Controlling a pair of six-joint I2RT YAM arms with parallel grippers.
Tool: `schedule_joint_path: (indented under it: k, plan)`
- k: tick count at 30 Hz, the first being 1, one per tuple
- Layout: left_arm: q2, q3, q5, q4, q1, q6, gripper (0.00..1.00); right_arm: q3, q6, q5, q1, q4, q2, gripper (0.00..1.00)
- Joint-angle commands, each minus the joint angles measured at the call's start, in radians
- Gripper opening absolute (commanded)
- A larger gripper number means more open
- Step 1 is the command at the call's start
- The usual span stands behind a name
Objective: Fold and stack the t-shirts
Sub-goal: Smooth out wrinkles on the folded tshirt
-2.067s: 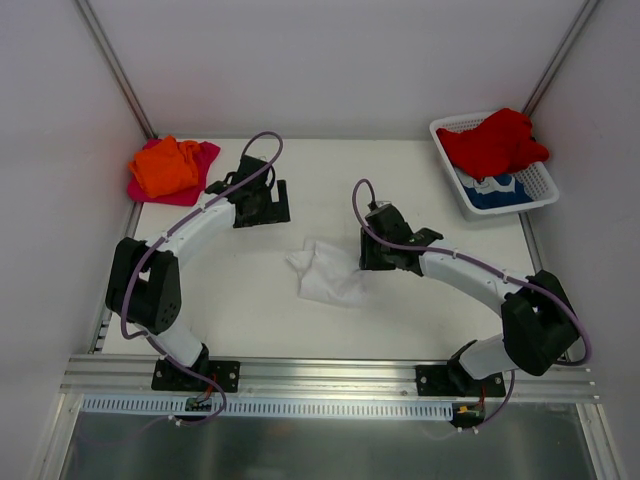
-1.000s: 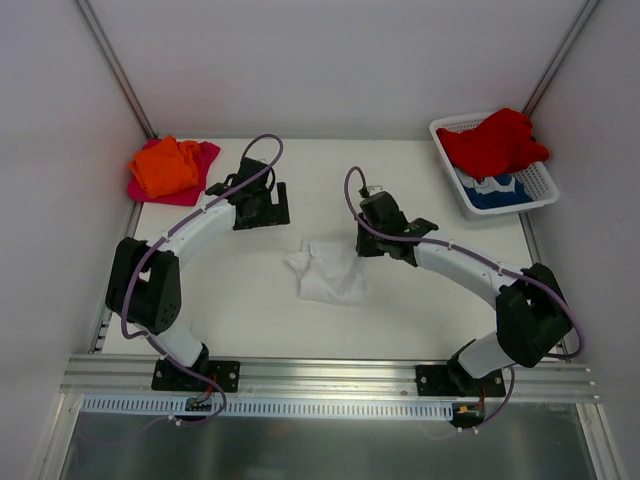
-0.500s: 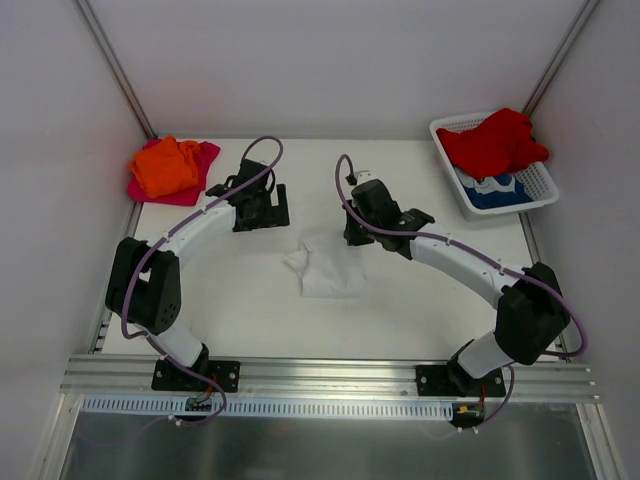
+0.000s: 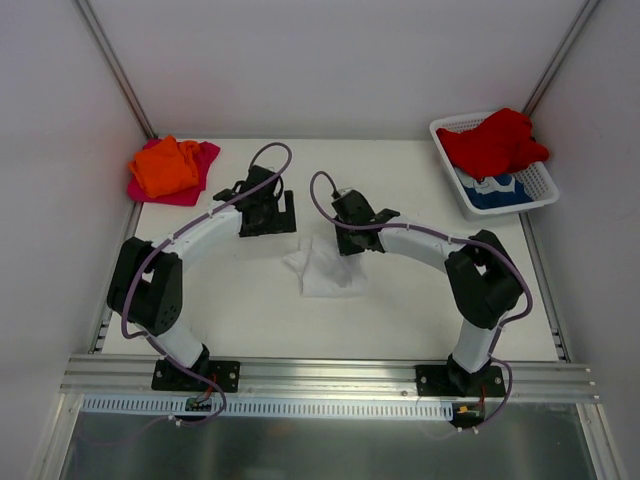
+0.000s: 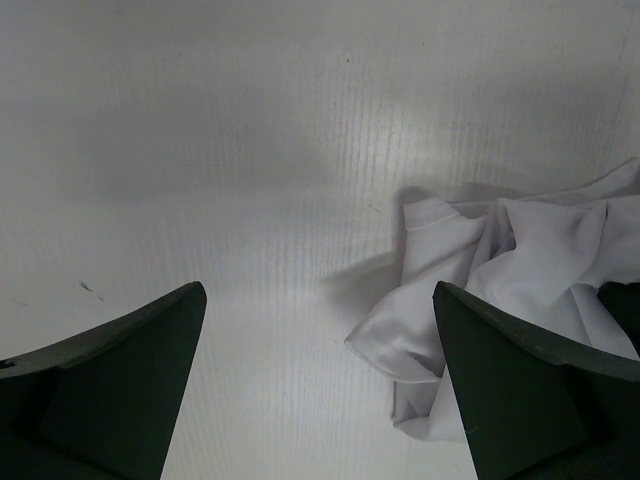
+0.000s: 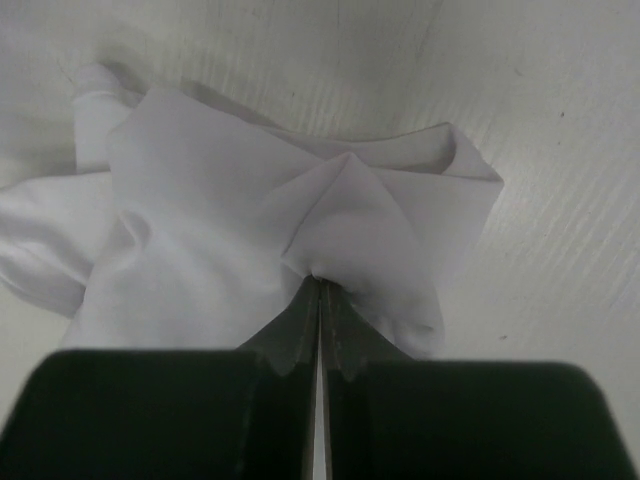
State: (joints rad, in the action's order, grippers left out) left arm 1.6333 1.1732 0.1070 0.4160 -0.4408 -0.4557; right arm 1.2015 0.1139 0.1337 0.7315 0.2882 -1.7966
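While the white t-shirt (image 6: 220, 200) is pinched by the right end effector (image 6: 318, 285), the left end effector (image 5: 318, 290) is held spread wide, empty

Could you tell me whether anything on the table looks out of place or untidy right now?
The white t-shirt lies crumpled at the centre rather than flat, with the right gripper shut on a pinch of its cloth. The red t-shirt is heaped over the basket rim. Nothing looks damaged.

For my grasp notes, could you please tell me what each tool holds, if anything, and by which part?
The right tool pinches the white t-shirt by a bunched fold near its far edge. The left tool is open, holding nothing.
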Motion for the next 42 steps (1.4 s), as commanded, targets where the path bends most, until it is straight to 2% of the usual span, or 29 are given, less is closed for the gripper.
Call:
schedule_joint_path:
  k: [1,6,9,14,20,23,24,26,27,33,42]
  plan:
    - [-0.035,-0.007,0.003,-0.014,-0.015,-0.014,0.99,0.061,-0.014,0.047,-0.006,-0.017,-0.010,0.01]
    - [-0.039,-0.010,0.005,-0.014,-0.029,-0.021,0.99,0.064,-0.008,0.106,-0.014,0.028,0.020,0.31]
    - [-0.043,-0.001,0.003,-0.014,-0.044,-0.026,0.99,0.064,-0.016,0.132,-0.018,0.057,0.071,0.38]
    - [-0.015,0.026,0.011,-0.019,-0.065,-0.034,0.99,0.037,-0.013,0.146,-0.027,0.074,0.183,0.38]
    - [0.057,0.063,0.028,-0.057,-0.105,-0.043,0.99,0.007,-0.010,0.167,-0.044,0.086,0.240,0.38]
    - [0.095,0.078,0.013,-0.091,-0.114,-0.044,0.91,-0.006,-0.008,0.176,-0.055,0.088,0.269,0.37]
    - [0.108,0.092,0.007,-0.098,-0.116,-0.044,0.84,-0.014,-0.007,0.175,-0.064,0.088,0.276,0.37]
    - [0.147,0.108,-0.012,-0.112,-0.122,-0.046,0.78,-0.023,-0.005,0.175,-0.072,0.088,0.298,0.37]
    - [0.160,0.120,-0.016,-0.117,-0.125,-0.047,0.69,-0.031,-0.003,0.175,-0.078,0.088,0.302,0.37]
    - [0.198,0.137,-0.013,-0.138,-0.150,-0.054,0.58,-0.046,-0.005,0.167,-0.095,0.088,0.312,0.36]
    - [0.175,0.144,-0.007,-0.138,-0.182,-0.063,0.60,-0.046,-0.005,0.147,-0.113,0.083,0.296,0.36]
